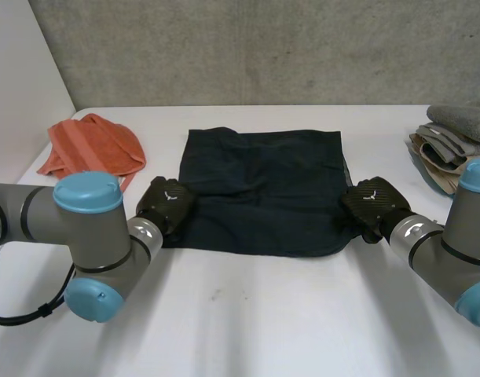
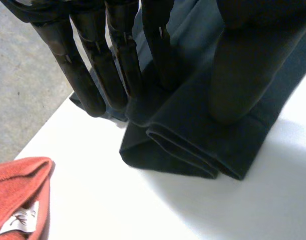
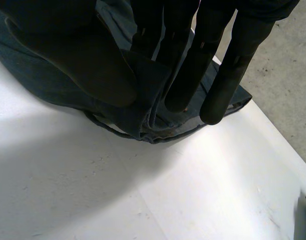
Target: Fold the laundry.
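Note:
A dark navy cloth (image 1: 259, 192) lies folded into a rough square in the middle of the white table (image 1: 247, 314). My left hand (image 1: 165, 203) is at its near left corner. In the left wrist view the fingers (image 2: 82, 75) stand straight beside the folded edge, while the thumb rests on top of the cloth (image 2: 193, 145), which lies flat in doubled layers. My right hand (image 1: 371, 206) is at the near right corner. There the cloth (image 3: 147, 122) is bunched up and pinched between thumb (image 3: 77, 55) and fingers.
An orange cloth (image 1: 94, 145) lies crumpled at the back left, with its white label near my left hand (image 2: 17, 185). A stack of folded grey and beige towels (image 1: 456, 145) sits at the table's right edge. A grey wall runs behind the table.

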Tool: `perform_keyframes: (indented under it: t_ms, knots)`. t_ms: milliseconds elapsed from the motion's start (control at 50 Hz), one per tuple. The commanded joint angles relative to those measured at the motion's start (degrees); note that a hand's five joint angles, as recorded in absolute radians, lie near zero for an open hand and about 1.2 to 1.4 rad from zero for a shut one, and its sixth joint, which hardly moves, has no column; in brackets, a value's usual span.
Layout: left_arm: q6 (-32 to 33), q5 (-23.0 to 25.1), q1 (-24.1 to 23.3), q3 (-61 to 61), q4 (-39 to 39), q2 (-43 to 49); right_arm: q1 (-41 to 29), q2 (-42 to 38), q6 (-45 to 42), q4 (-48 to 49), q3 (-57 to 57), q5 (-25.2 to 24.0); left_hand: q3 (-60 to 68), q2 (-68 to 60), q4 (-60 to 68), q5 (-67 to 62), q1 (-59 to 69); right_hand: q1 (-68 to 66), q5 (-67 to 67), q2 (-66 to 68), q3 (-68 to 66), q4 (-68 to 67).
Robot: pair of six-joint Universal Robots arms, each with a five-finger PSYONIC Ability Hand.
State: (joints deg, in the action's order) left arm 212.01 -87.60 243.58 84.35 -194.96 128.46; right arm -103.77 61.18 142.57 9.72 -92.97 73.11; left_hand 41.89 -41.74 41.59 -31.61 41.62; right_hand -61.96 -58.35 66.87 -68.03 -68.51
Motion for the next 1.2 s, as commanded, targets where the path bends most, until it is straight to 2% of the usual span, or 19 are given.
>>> perform_keyframes:
  t_ms: [20,100,120,140,160,260,300,360,520,600,620,700,760,840,920,1000,1100,1200]
  knots:
    - [0.1,0.9,0.0,-0.8,0.5,2.6,0.0,-0.3,0.2,0.0,-0.1,0.0,0.1,-0.3,0.4,-0.4,0.4,-18.0,-11.7,13.1,-12.0,-11.5]
    - [0.3,2.3,-0.1,-1.0,2.0,2.8,0.0,-0.1,0.2,-0.1,-0.1,0.2,2.6,-2.8,2.9,-2.9,2.9,-18.0,-11.7,13.1,-12.0,-11.5]
    - [0.3,2.3,-0.1,-1.0,2.2,2.6,0.0,-0.1,0.2,-0.1,-0.1,0.2,9.1,-9.3,9.4,-9.4,9.4,-18.0,-11.7,13.1,-12.0,-11.5]
    - [0.0,2.3,0.0,-1.1,2.6,2.2,0.0,0.0,0.2,-0.1,-0.2,0.3,30.0,-30.2,30.3,-30.3,30.3,-18.0,-11.7,13.1,-12.0,-11.5]
    - [-0.1,2.2,0.1,-1.3,2.7,2.2,0.0,0.1,0.2,-0.1,-0.2,0.3,38.0,-38.2,38.3,-38.3,38.3,-18.0,-11.7,13.1,-12.0,-11.5]
    - [-0.3,-1.4,-0.8,-0.9,4.8,0.8,0.1,0.4,0.3,-0.3,-0.8,0.5,38.1,-38.3,38.4,-38.4,38.4,-18.0,-11.7,13.1,-12.0,-11.5]
    - [-0.8,-5.0,-1.0,0.0,8.3,-3.5,0.1,0.9,0.0,-0.8,-1.2,0.8,38.1,-38.3,38.4,-38.4,38.4,-18.0,-11.7,13.1,-12.0,-11.5]
    - [-1.7,-7.2,-1.6,3.1,13.7,-9.3,0.2,4.7,-0.4,-4.6,-2.5,2.4,38.1,-38.3,38.4,-38.4,38.4,-18.0,-11.7,13.1,-12.0,-11.5]
    - [-2.2,-7.2,-2.6,13.5,27.4,-26.9,0.8,17.6,-5.5,-24.5,-4.8,4.6,38.1,-38.3,38.4,-38.4,38.4,-18.0,-11.7,13.1,-12.0,-11.5]
    - [-2.3,-5.7,-6.8,18.0,36.3,-32.8,0.9,23.2,-13.3,-34.0,-8.4,4.2,38.1,-38.3,38.4,-38.4,38.4,-18.0,-11.7,13.1,-12.0,-11.5]
    - [-2.5,-4.3,-9.1,19.3,39.0,-34.1,1.4,24.4,-17.4,-37.6,-10.5,4.2,38.1,-38.3,38.4,-38.4,38.4,-18.0,-11.7,13.1,-12.0,-11.5]
    - [-3.4,-1.6,-12.0,19.7,43.0,-35.4,2.3,25.7,-23.3,-42.1,-13.5,3.8,38.1,-38.3,38.4,-38.4,38.4,-18.0,-11.7,13.1,-12.0,-11.5]
    - [-3.5,-1.7,-11.3,18.2,40.6,-35.3,2.1,25.7,-22.3,-40.1,-13.3,3.1,38.1,-38.3,38.4,-38.4,38.4,-18.0,-11.7,13.1,-12.0,-11.5]
    - [-3.4,-2.0,-7.7,14.1,31.4,-33.0,1.2,22.6,-13.9,-30.6,-9.1,2.7,38.1,-38.3,38.4,-38.4,38.4,-18.0,-11.7,13.1,-12.0,-11.5]
    - [-2.8,-3.2,-3.8,6.3,18.6,-23.4,-0.8,13.7,-7.7,-22.0,-2.2,3.5,38.1,-38.3,38.4,-38.4,38.4,-18.0,-11.7,13.1,-12.0,-11.5]
    - [-2.7,-6.4,-2.4,-1.6,10.5,-14.1,-3.5,6.3,-4.6,-15.3,5.3,6.2,38.1,-38.3,38.4,-38.4,38.4,-18.0,-11.7,13.1,-12.0,-11.5]
    - [-2.5,-9.6,-0.5,-11.3,6.8,-3.2,-6.2,-2.5,-4.5,-7.4,14.7,11.7,38.1,-38.3,38.4,-38.4,38.4,-18.0,-11.7,13.1,-12.0,-11.5]
    - [-2.5,-9.5,0.1,-18.7,5.1,4.0,-6.7,-11.4,-4.2,1.2,23.3,13.3,38.1,-38.3,38.4,-38.4,38.4,-18.0,-11.7,13.1,-12.0,-11.5]
